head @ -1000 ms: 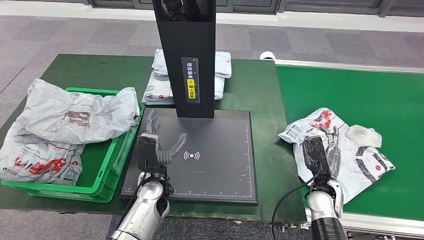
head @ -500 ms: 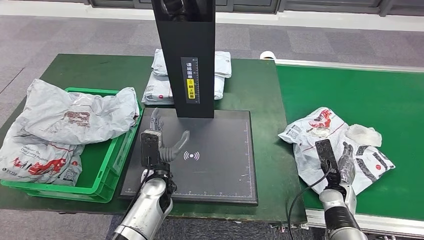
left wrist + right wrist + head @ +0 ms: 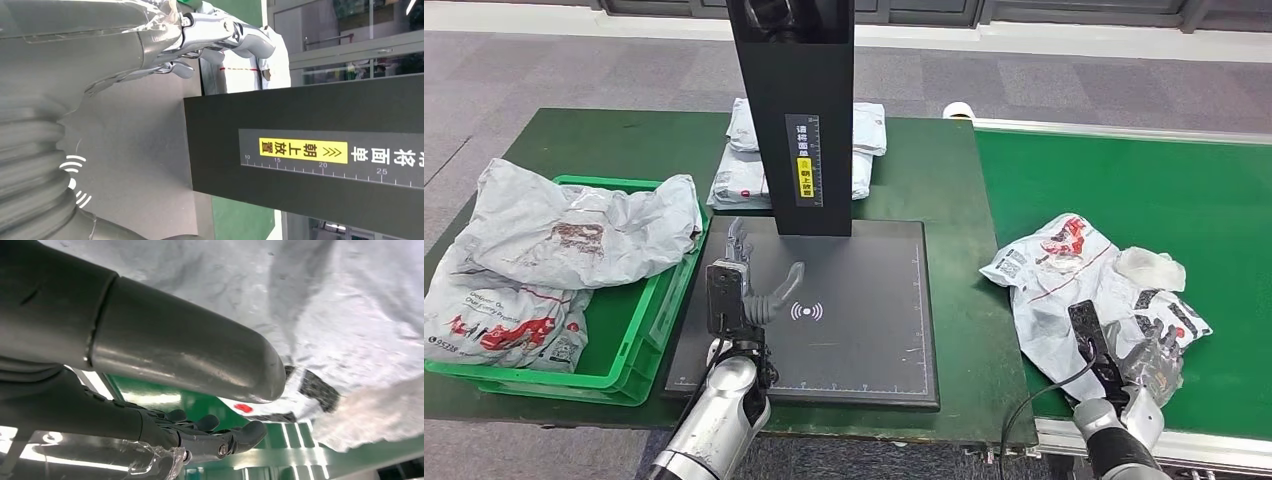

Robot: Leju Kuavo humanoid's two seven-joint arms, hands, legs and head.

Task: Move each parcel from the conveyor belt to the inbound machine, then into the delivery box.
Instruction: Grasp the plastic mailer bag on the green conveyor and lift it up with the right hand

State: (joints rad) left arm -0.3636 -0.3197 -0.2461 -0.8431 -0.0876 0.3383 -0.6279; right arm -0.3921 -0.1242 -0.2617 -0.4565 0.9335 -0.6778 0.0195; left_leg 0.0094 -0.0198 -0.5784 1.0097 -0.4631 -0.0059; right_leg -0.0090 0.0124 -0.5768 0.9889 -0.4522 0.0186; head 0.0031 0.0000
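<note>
Right robot hand (image 3: 1146, 357) open at parcel (image 3: 1064, 270) edge

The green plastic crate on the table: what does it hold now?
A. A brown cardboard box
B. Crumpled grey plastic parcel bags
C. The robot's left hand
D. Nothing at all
B. The green plastic crate holds crumpled grey plastic parcel bags, which spill over its rim.

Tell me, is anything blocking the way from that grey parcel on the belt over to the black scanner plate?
Nothing visible does. The parcel lies on the conveyor belt, and only bare green table lies between it and the inbound machine. The left hand hovers over the plate's left side, fingers spread.
</note>
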